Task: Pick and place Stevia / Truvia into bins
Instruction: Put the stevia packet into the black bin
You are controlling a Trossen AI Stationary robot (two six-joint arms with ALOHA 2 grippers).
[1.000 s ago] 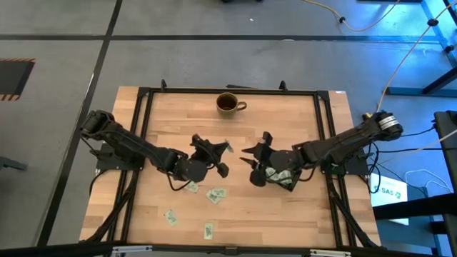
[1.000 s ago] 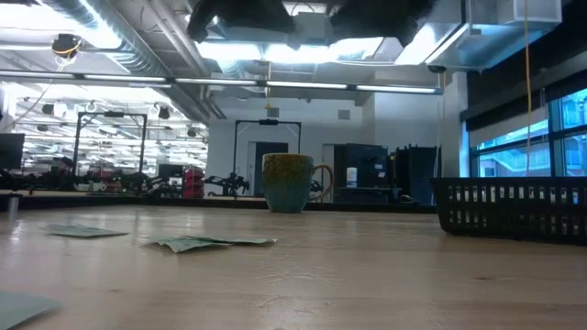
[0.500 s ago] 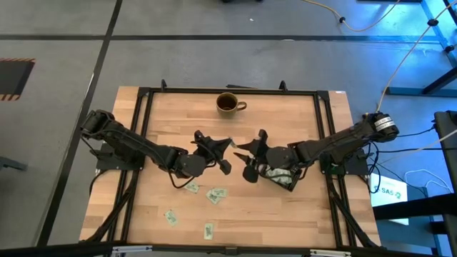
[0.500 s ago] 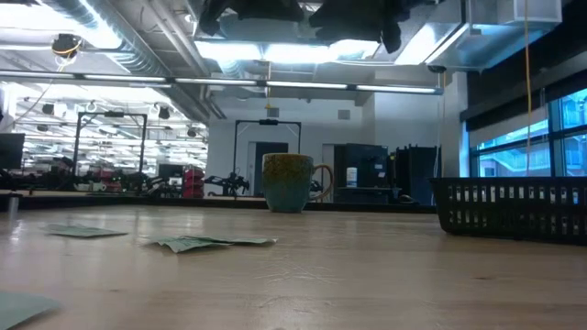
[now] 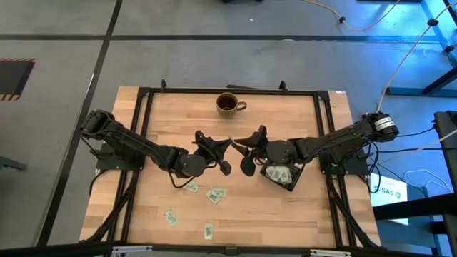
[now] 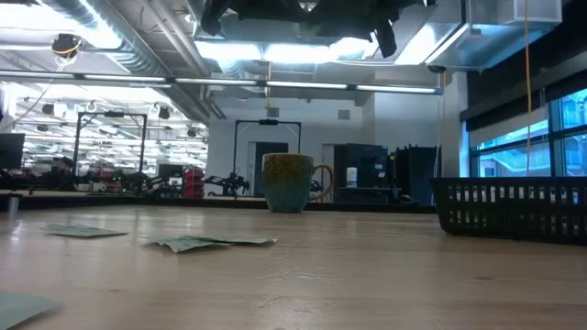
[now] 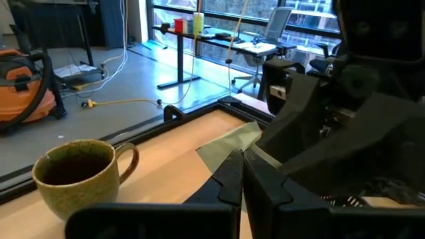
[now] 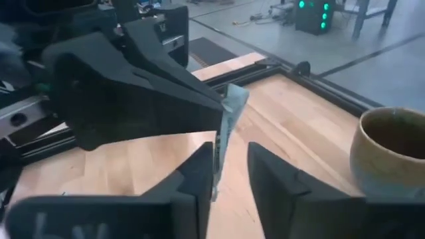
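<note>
My left gripper (image 5: 223,148) hangs high over the table's middle, shut on one pale green Stevia sachet (image 7: 229,143). My right gripper (image 8: 229,174) faces it from the right, open. One finger stands on each side of the sachet's free edge (image 8: 229,109), with a gap still showing. Several more sachets (image 5: 207,194) lie flat on the wood near the front left. The black bin (image 5: 283,175) stands on the table under my right arm, with sachets inside. My left gripper pinches the sachet's near end (image 7: 234,154) between its two fingertips. The fingers come nearly level from the table's left. The sachet juts out past the tips on edge, lifted well clear of the table.
A green mug (image 5: 230,103) stands at the far edge, in the middle. In the low view the bin (image 6: 514,206) is at the right, and loose sachets (image 6: 206,243) lie at the left. Bare wood lies between the mug and the two grippers.
My right gripper has moved slightly closer to the left gripper, and has rolled a little. Its fingers now flank the sachet. The left gripper has kept its place with the sachet held.
</note>
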